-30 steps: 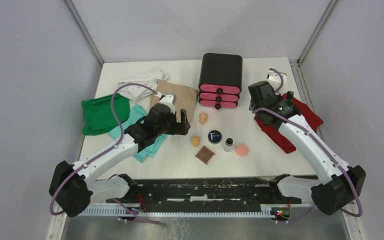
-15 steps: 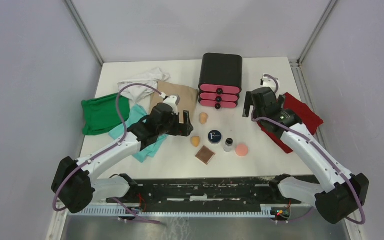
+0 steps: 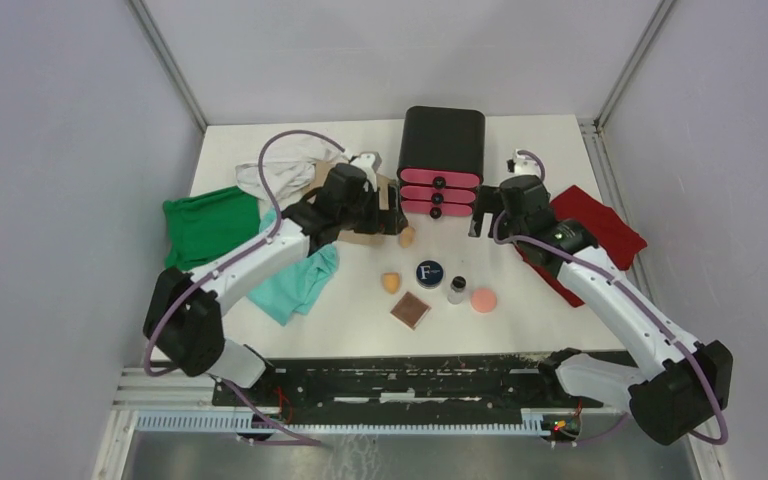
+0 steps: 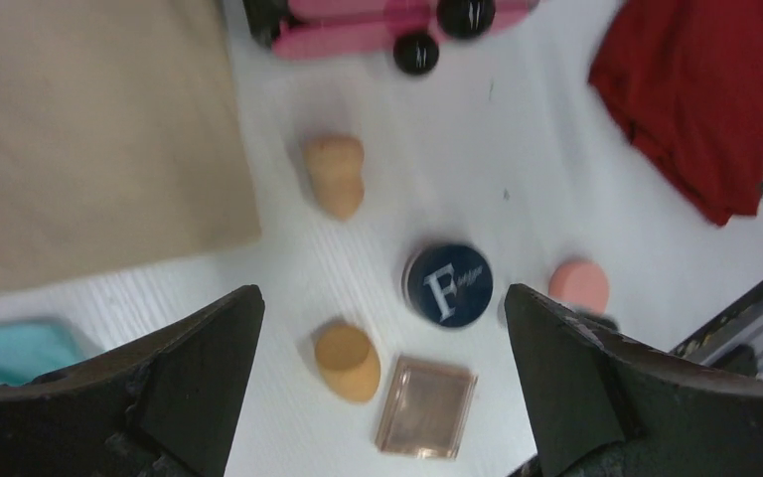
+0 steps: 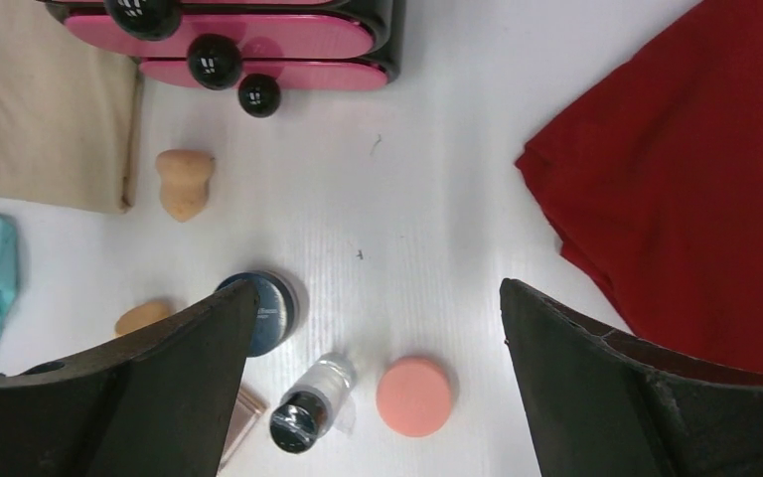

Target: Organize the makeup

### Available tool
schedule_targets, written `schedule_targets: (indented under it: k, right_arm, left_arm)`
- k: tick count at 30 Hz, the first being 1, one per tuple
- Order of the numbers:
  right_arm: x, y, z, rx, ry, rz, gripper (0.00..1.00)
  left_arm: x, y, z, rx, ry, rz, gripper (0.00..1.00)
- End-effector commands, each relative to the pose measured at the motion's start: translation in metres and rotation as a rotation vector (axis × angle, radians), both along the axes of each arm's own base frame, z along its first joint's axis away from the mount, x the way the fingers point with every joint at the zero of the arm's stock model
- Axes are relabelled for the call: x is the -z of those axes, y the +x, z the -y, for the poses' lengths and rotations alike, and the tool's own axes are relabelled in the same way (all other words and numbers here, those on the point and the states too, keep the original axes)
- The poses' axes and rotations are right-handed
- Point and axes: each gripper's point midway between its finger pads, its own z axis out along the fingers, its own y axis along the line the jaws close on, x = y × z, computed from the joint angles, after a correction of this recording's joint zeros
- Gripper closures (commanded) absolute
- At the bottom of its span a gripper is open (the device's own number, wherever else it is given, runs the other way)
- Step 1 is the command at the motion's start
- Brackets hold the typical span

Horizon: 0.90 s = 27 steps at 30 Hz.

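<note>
The makeup lies on the white table in front of the drawers: one orange sponge (image 3: 406, 236), a second orange sponge (image 3: 391, 282), the navy compact with a white F (image 3: 429, 272), the square brown compact (image 3: 410, 310), the black-capped clear bottle (image 3: 456, 289) and the pink puff (image 3: 483, 299). My left gripper (image 3: 384, 217) is open and empty above the far sponge; its view shows both sponges (image 4: 334, 177) (image 4: 348, 361), the navy compact (image 4: 448, 284) and the brown compact (image 4: 427, 405). My right gripper (image 3: 482, 214) is open and empty, above the bare table behind the bottle (image 5: 313, 402) and the puff (image 5: 414, 396).
The black box with pink drawers (image 3: 441, 160) stands at the back centre, its drawers shut. A tan cloth (image 3: 358, 192), a white cloth (image 3: 280, 165), a green cloth (image 3: 210, 225) and a teal cloth (image 3: 300, 280) lie at the left. A red cloth (image 3: 595, 228) lies at the right.
My left arm has swung back and right, from over the teal cloth to beside the drawers. My right gripper has moved left, off the red cloth, towards the drawers. The makeup has not moved.
</note>
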Motion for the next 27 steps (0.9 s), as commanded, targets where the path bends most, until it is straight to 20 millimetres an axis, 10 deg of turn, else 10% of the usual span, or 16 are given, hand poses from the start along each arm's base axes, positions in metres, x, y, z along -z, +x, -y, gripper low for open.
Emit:
schedule_targets:
  k: [1,8,27]
  right_arm:
    - [-0.023,0.015,-0.024,0.011,0.137,0.066,0.0]
    - [-0.029,0.033,-0.053,0.07,0.098,0.052,0.0]
    - [-0.017,0.095,-0.109,0.132,0.031,0.073,0.15]
  left_arm:
    - [-0.039,0.056,0.011,-0.07,-0.135,-0.013,0.01]
    - [-0.048,0.086,0.008,-0.139,-0.243,-0.056,0.01]
    - [-0.059,0.031,-0.079,-0.321,-0.293,0.118,0.01]
